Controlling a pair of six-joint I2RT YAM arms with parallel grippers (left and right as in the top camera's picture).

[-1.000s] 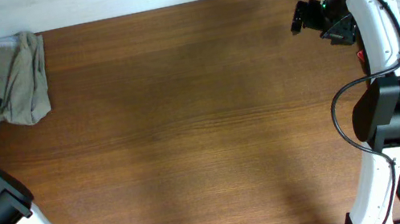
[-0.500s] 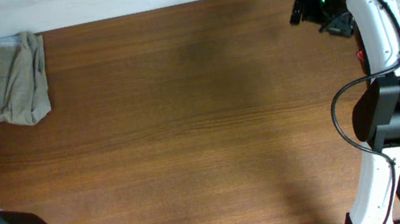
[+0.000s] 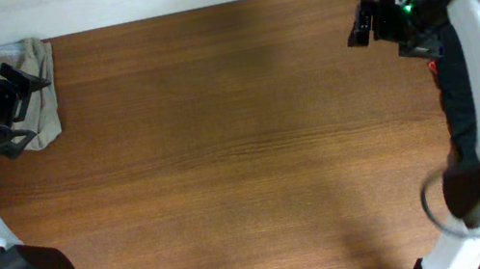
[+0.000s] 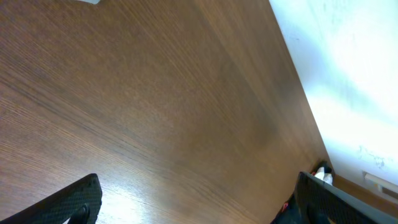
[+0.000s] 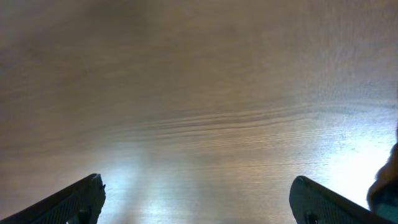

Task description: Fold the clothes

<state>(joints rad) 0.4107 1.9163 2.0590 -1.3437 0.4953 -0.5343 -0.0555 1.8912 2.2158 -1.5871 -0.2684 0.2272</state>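
We see the khaki shorts lying as a compact bundle at the far left corner of the bench, up against its back edge, part of them hidden under the left arm. Bunched that tightly and parked out of the middle, they look to us already folded, or very nearly so, and set aside to leave the working area free.

The left fingers hang directly over the bundle. Both wrist views show each pair spread wide: only the dark tips sit at the bottom corners of the frame, with nothing but wood grain between them. From above we cannot tell whether the left tips touch the cloth, yet the left wrist camera sees no fabric at all, so we judge nothing is gripped.

The right fingers point toward the middle from the far right side, well apart from the shorts, equally wide and empty. We read that arm as moving, clear of the work.

A small red patch shows beside the right arm; we cannot tell what it is.
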